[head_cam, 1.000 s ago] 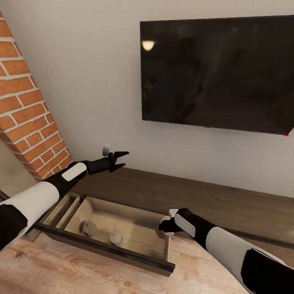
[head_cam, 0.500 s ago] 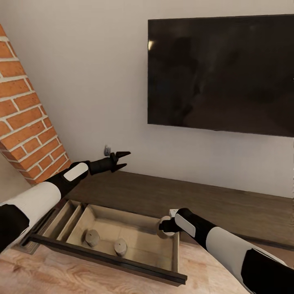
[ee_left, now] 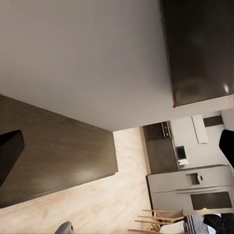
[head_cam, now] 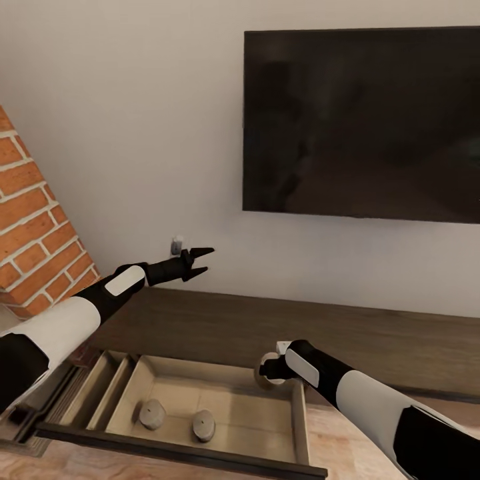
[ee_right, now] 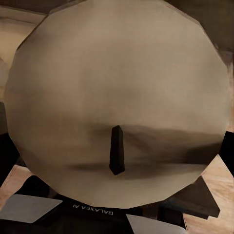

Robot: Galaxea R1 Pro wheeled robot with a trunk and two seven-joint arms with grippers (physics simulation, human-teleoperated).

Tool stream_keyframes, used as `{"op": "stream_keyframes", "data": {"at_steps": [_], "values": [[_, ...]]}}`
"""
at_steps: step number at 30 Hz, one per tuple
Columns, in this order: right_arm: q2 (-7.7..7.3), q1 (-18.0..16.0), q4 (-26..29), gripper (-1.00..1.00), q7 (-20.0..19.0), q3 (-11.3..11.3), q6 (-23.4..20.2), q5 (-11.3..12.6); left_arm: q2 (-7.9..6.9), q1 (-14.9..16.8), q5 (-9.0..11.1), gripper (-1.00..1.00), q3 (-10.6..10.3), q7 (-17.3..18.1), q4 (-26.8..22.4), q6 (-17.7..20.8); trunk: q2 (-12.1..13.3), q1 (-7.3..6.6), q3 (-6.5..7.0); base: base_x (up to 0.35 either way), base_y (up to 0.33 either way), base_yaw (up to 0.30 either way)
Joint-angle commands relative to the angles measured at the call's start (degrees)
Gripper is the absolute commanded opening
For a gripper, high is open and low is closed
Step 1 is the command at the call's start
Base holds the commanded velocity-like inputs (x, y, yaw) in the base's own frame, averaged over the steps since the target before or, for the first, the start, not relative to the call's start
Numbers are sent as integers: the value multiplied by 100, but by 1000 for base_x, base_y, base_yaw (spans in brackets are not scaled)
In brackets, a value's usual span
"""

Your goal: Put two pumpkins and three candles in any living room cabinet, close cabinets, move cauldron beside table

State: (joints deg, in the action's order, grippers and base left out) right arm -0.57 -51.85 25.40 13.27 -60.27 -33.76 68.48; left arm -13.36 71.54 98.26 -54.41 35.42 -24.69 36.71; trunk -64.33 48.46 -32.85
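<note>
right gripper [head_cam: 269,371] clamps my third candle [ee_right: 117,102] by its sides over the drawer [head_cam: 267,413]; stiff, light, maybe slippery.

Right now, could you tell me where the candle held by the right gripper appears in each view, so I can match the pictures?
Head view: candle at lower centre, in the right gripper, over the open drawer.
Right wrist view: candle close up, wick towards the camera.
Left wrist view: I cannot find it.
Shared landmark: the dark cabinet top.
</note>
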Motion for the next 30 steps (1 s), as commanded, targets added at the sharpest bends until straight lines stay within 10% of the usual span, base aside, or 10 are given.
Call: {"op": "stream_keyframes", "data": {"at_steps": [1, 8, 16, 23, 30], "values": [[2, -1, 0, -100, 0, -2, 5, -2, 4, 0, 0, 100, 0, 0, 0, -3, 0, 0, 0, 105, 295, -2], [12, -1, -49, -100, 6, -13, 6, -1, 39, 0, -12, 100, 0, 0, 0, -6, 0, 0, 0, 103, 295, -1], [388, 0, -724, -100, 46, -16, 90, -10, 52, 0, -25, 100, -8, -2, 0, -9, 0, 0, 0, 103, 292, 0], [615, 1, -763, -100, 1098, 10, 258, 2, 46, 0, -24, 100, -9, -58, 66, -18, 0, 0, 0, 30, 91, 0], [646, 0, -765, -100, 1269, 24, 341, 17, 44, 0, -27, 100, -9, -42, 21, -38, 0, 0, 0, 1, 3, 0]]}}
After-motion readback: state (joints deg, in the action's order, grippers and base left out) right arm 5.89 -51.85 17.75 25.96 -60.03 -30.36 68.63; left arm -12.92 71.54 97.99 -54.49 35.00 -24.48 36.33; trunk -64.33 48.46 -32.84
